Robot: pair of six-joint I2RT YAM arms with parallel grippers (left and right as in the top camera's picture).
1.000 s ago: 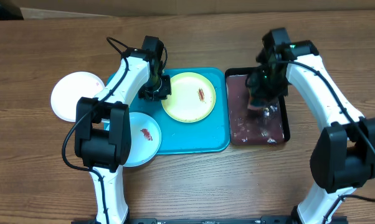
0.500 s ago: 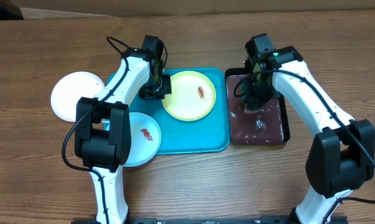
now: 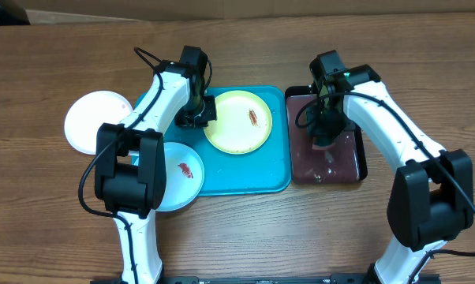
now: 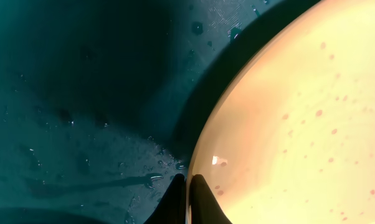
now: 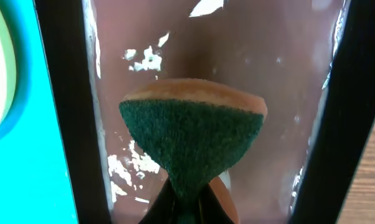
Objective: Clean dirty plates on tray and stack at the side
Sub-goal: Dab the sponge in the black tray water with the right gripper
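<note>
Sponge (image 5: 194, 134) and yellow-green plate (image 3: 239, 122), both gripped tight.
The left gripper (image 3: 196, 118) pinches the plate's edge on the blue tray (image 3: 245, 180); the right gripper (image 3: 326, 136) holds the sponge over the black tray (image 3: 363, 158) of red water.

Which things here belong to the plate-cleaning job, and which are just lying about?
Job: yellow plate, two white plates, tray, sponge, black tray of reddish water.
Lying about: only the cardboard at the back.
</note>
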